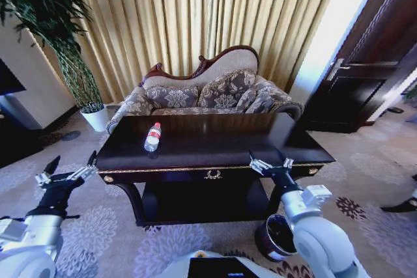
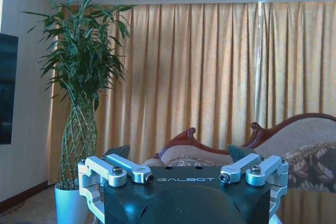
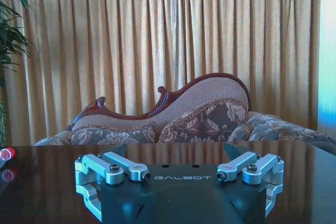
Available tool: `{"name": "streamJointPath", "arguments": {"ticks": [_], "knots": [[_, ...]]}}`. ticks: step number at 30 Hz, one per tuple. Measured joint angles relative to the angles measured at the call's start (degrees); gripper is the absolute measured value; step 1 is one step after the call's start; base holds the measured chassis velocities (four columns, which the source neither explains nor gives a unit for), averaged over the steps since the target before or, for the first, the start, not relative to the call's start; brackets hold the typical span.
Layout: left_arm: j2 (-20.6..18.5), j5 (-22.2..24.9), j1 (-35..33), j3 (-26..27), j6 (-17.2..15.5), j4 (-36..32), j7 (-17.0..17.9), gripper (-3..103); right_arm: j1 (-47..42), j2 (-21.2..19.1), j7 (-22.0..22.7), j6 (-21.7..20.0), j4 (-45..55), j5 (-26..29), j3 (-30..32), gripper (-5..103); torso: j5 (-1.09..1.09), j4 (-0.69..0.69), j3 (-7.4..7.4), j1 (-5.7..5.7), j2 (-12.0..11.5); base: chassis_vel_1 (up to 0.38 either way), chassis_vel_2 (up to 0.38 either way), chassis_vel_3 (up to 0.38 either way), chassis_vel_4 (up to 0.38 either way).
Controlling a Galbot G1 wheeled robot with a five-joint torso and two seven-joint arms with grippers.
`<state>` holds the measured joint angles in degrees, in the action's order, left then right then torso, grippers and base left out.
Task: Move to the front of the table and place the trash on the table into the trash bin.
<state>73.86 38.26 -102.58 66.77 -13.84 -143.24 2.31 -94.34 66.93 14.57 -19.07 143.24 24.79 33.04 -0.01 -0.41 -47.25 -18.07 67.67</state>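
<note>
Robot faces the dark glossy gold-trimmed table; clear red-labelled bottle lies untouched, both claws, left gripper and right gripper, spread empty, dark round bin waits near right.

We see the table top almost bare: only the bottle lies on its left part, so the middle and right of the top are open. The sofa stands just behind the table's far edge and closes that side. Our left gripper, fingers spread, hangs off the table's left front corner over open carpet. Our right gripper, also spread, sits at the front edge near the right end. The bin stands on the floor below it, beside the right arm. A plant stands far left, well apart.
</note>
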Motion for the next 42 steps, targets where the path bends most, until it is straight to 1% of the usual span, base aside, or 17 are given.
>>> {"name": "streamJointPath", "arguments": {"ticks": [2, 3, 5, 8, 11, 14, 18, 21, 24, 26, 27, 29, 30, 32, 36, 38, 42], "knots": [[-0.66, 0.51, 0.60, -0.15, -0.59, 0.00, 0.91, 100, 0.04, -0.04, 0.02, -0.02, 0.00, 0.02, -0.01, 100, 0.00, -0.01, 0.00, 0.00, 0.00, 0.000, 0.000, 0.000, 0.000], [-4.05, 3.22, 3.34, -0.54, -3.27, 0.00, 5.77, 100, 0.15, -0.28, 0.07, -0.07, 0.00, 0.14, -0.02, 100, 0.00, -0.03, 0.00, 0.00, 0.00, 0.000, 0.000, 0.000, 0.000], [-8.25, 6.57, 6.14, -0.65, -5.71, 0.00, 10.95, 100, 0.31, -0.75, 0.17, -0.14, 0.00, 0.33, -0.03, 100, 0.00, -0.04, 0.00, -0.01, -0.01, 0.000, 0.000, 0.000, 0.000], [-10.80, 8.34, 7.60, -0.66, -6.66, -0.01, 12.92, 100, 0.42, -1.21, 0.24, -0.19, -0.07, 0.48, 0.01, 100, -0.01, -0.03, -0.01, -0.01, -0.01, 0.000, 0.000, 0.000, 0.000], [-16.22, 12.63, 12.18, -2.72, -9.75, 2.62, 17.44, 100, 1.12, -1.97, 0.28, -0.25, -1.53, 0.67, 0.61, 100, 0.00, -0.01, 0.00, 0.00, 0.00, 0.000, 0.000, 0.000, 0.000], [-18.79, 14.59, 15.20, -4.96, -11.50, 5.27, 19.52, 100, 1.58, -2.04, 0.30, -0.32, -2.30, 0.57, 1.00, 100, 0.00, -0.02, 0.00, -0.01, 0.00, 0.000, 0.000, 0.000, 0.000], [-21.36, 15.04, 18.07, -7.81, -12.28, 8.01, 19.73, 100, 2.10, -2.29, 0.30, -0.81, -2.63, 0.35, 1.10, 100, -0.01, -0.01, -0.01, -0.01, -0.01, 0.000, 0.000, 0.000, 0.000], [-24.34, 14.79, 23.15, -13.15, -12.81, 11.80, 18.88, 100, 2.58, -2.94, 0.31, -1.36, -3.14, 0.26, 1.11, 100, 0.00, 0.00, -0.01, -0.01, -0.01, 0.000, 0.000, 0.000, 0.000], [-25.29, 14.54, 25.80, -15.89, -13.27, 13.35, 19.02, 100, 2.62, -3.25, 0.30, -1.45, -3.62, 0.32, 1.22, 100, 0.00, -0.02, -0.01, -0.01, 0.00, 0.000, 0.000, 0.000, 0.000], [-26.56, 14.32, 30.83, -21.39, -14.47, 16.00, 20.38, 100, 2.73, -4.12, 0.32, -1.46, -4.55, 1.30, 2.13, 100, 0.01, -0.02, -0.01, -0.01, -0.01, 0.000, 0.000, 0.000, 0.000], [-26.56, 14.32, 30.83, -21.39, -14.47, 16.00, 20.38, 100, 2.73, -4.12, 0.32, -1.46, -4.55, 1.30, 2.13, 100, 0.01, -0.02, -0.01, -0.01, -0.01, 0.000, 0.000, 0.000, 0.000], [-26.91, 14.27, 34.47, -25.79, -15.53, 17.60, 21.80, 100, 3.15, -4.86, 0.44, -1.46, -5.11, 2.50, 3.03, 100, 0.00, -0.02, -0.01, -0.01, -0.01, 0.000, 0.000, 0.000, 0.000], [-26.93, 14.19, 37.63, -29.62, -16.59, 18.94, 23.27, 100, 3.89, -5.58, 0.59, -1.46, -5.69, 3.54, 3.94, 100, 0.00, -0.02, -0.01, -0.02, -0.01, 0.000, 0.000, 0.000, 0.000], [-26.85, 14.20, 39.26, -31.47, -17.22, 19.54, 24.14, 100, 4.27, -5.87, 0.66, -1.46, -5.94, 4.07, 4.35, 100, 0.01, -0.02, -0.01, -0.02, -0.01, 0.000, 0.000, 0.000, 0.000], [-25.89, 14.68, 46.72, -40.56, -19.99, 22.36, 27.95, 100, 5.53, -6.71, 0.71, -1.43, -7.36, 5.44, 5.06, 100, 0.02, -0.02, -0.01, -0.02, -0.01, 0.000, 0.000, 0.000, 0.000], [-25.75, 14.71, 47.62, -41.74, -20.12, 22.68, 28.18, 100, 5.64, -6.71, 0.72, -1.41, -7.60, 5.45, 5.04, 100, 0.02, -0.02, -0.02, -0.02, -0.01, 0.000, 0.000, 0.000, 0.000], [-24.53, 17.25, 51.63, -47.97, -21.79, 23.29, 31.39, 100, 6.44, -6.70, 0.65, -1.24, -9.22, 5.42, 4.42, 100, 0.02, -0.02, -0.01, -0.02, -0.01, 0.000, 0.000, 0.000, 0.000]]}}
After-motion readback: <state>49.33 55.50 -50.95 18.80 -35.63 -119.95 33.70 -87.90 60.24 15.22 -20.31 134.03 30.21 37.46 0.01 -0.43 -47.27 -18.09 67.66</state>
